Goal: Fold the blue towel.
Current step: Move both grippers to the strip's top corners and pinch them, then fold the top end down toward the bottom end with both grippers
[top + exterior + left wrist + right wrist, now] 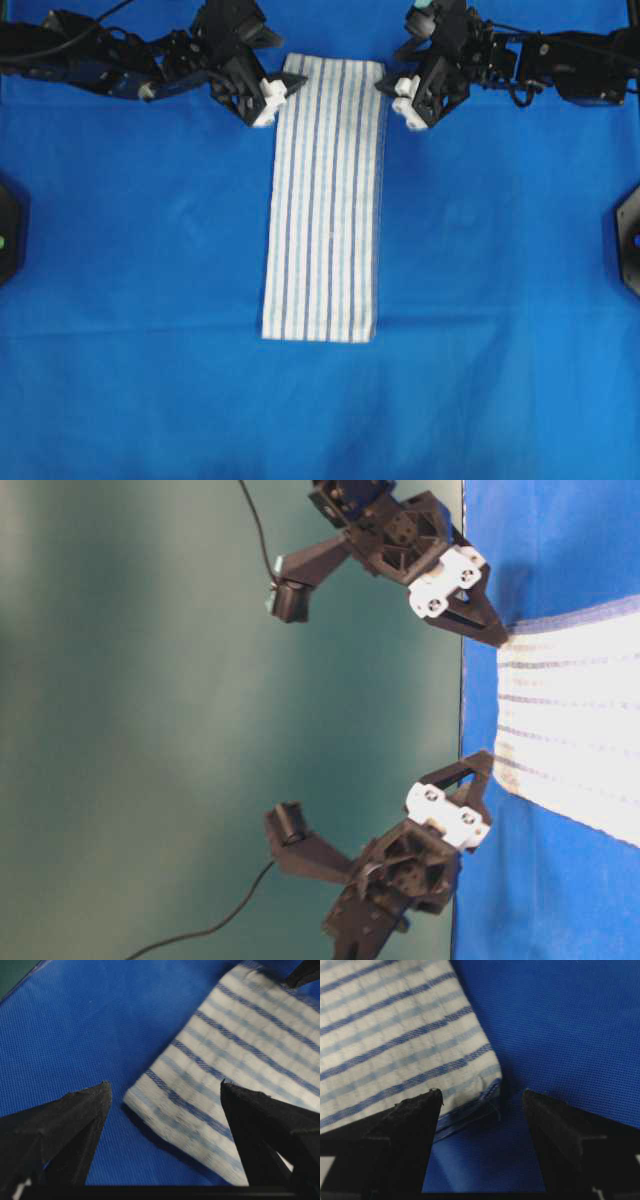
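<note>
Towel (pixel 325 200) lies flat as a long strip in the middle of the blue sheet (pixel 500 300) | left gripper (pixel 272 97) open at one far corner, holding nothing | right gripper (pixel 400 97) open at the other far corner, also holding nothing | you should pinch both corners at once, low down, and grab every layer.

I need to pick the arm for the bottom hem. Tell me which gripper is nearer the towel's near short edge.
Neither clearly: the left gripper and right gripper, both open, flank the far corners of the blue-striped towel, opposite that edge.
</note>
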`<action>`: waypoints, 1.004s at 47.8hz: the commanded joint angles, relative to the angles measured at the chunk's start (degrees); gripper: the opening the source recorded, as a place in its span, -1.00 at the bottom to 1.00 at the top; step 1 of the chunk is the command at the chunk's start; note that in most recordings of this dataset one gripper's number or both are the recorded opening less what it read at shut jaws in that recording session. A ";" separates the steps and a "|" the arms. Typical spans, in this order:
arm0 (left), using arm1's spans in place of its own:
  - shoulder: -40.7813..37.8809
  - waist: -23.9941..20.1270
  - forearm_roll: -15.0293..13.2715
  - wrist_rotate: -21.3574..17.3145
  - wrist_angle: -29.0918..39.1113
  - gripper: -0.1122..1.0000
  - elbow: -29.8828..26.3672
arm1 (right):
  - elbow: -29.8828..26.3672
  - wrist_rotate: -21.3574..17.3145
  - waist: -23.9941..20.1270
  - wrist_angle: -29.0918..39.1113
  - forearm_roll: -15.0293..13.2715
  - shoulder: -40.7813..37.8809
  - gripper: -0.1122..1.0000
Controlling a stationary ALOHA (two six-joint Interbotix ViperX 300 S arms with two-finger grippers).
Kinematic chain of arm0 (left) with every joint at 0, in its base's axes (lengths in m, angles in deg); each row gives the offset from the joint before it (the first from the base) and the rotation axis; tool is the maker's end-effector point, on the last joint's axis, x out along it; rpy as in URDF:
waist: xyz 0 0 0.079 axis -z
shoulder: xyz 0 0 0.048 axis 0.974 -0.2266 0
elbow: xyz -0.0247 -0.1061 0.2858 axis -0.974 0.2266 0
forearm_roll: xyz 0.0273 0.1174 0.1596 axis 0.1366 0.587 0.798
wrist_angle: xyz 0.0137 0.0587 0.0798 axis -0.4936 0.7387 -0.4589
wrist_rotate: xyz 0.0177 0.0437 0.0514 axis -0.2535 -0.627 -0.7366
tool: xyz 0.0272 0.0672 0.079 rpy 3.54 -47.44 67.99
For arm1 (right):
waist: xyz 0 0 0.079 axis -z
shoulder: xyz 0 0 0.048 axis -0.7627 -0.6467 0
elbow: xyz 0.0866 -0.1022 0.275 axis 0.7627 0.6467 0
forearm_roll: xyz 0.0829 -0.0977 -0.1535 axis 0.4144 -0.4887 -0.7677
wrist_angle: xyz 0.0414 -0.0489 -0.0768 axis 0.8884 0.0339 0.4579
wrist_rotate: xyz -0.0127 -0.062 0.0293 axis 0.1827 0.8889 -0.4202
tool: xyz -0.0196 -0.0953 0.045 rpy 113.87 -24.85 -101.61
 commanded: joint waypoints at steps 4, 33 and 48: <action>-1.23 -0.35 0.09 0.00 -0.53 0.81 -1.49 | -1.85 0.35 0.35 -1.23 0.00 -1.14 0.38; -2.99 0.62 0.18 -0.18 -0.44 -0.74 -0.44 | -1.93 0.70 -0.44 -1.23 -0.62 -2.20 -0.67; -2.20 -1.32 0.18 -2.02 -0.53 -0.74 -1.23 | -3.60 0.70 0.97 -0.88 -0.62 -2.20 -0.67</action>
